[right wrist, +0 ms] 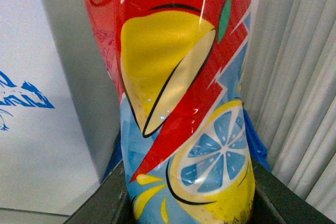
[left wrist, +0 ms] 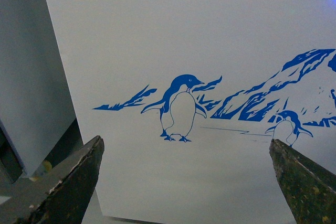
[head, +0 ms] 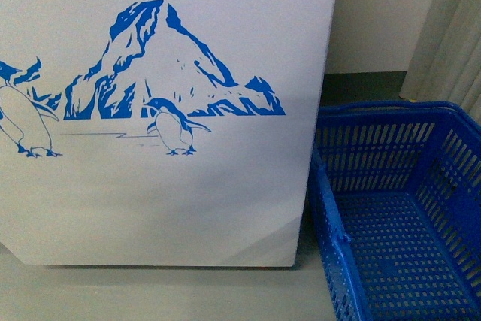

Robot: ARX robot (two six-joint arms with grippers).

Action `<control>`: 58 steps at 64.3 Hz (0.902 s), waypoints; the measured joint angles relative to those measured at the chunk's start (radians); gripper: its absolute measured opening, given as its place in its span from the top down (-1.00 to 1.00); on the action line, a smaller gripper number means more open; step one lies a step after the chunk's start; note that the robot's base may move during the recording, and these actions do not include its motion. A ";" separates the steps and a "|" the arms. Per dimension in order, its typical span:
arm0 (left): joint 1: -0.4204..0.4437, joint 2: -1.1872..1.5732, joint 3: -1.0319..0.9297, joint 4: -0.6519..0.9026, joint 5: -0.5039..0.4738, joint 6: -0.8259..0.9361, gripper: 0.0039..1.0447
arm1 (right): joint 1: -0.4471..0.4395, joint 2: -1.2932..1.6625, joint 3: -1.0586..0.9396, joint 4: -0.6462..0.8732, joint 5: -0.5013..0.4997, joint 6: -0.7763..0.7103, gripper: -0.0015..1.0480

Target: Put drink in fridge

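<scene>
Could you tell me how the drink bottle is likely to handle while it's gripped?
The drink has a glossy film label, so it may slip. Its round body would probably roll if laid down.

The fridge (head: 188,208) blocks the left and middle ahead with its flat white front wall. Just beside its right corner stands an open-topped blue basket (head: 391,108), with only a thin gap between them. A strip of floor (head: 150,295) lies free before the fridge. A curtain (head: 451,28) hangs behind the basket.
</scene>
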 joint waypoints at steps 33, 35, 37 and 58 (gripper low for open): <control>0.000 0.000 0.000 0.000 0.000 0.000 -0.85 | 0.000 0.000 0.000 0.000 0.000 0.000 0.20; 0.000 0.000 0.000 0.000 0.000 0.000 -0.85 | 0.000 -0.001 0.000 0.000 0.000 0.000 0.20; 0.000 0.000 0.000 0.000 0.000 0.000 -0.85 | 0.000 -0.001 0.000 0.000 0.000 0.000 0.20; 0.000 0.000 0.000 0.000 0.000 0.000 -0.85 | 0.000 -0.003 0.000 0.000 0.000 0.000 0.20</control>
